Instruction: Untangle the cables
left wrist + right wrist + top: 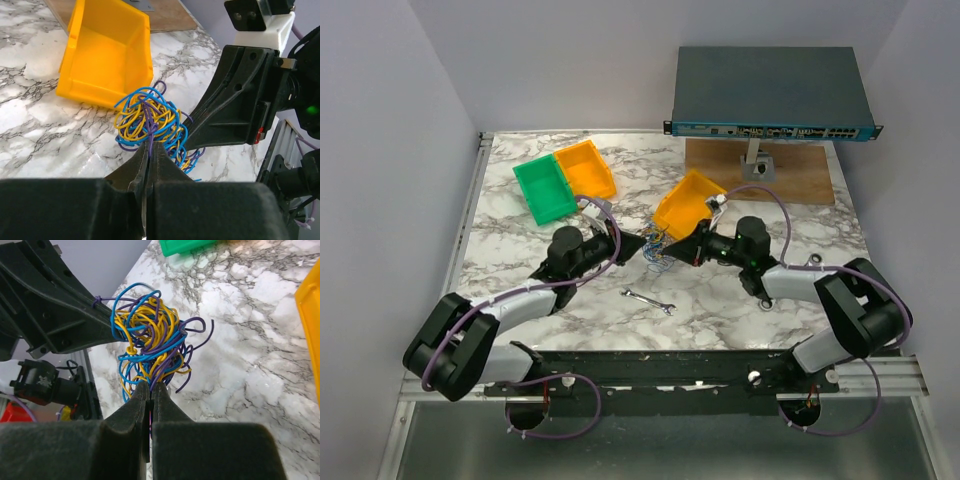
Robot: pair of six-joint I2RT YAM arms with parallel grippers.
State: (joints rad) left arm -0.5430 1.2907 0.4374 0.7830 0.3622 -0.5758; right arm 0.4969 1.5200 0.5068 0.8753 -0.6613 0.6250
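looks like the grasp step: we have left gripper (150, 151) and right gripper (150, 389) both clamped shut on strands of the cables (149, 117), bunched right between the two tips — next we'd want a slow pull apart.

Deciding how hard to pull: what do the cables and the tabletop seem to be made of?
cables: thin wire in glossy, plastic-looking insulation, blue, yellow and purple; the strands hold springy loops. tabletop: smooth, white with grey veining, marble-like; real stone or printed laminate, cannot tell.
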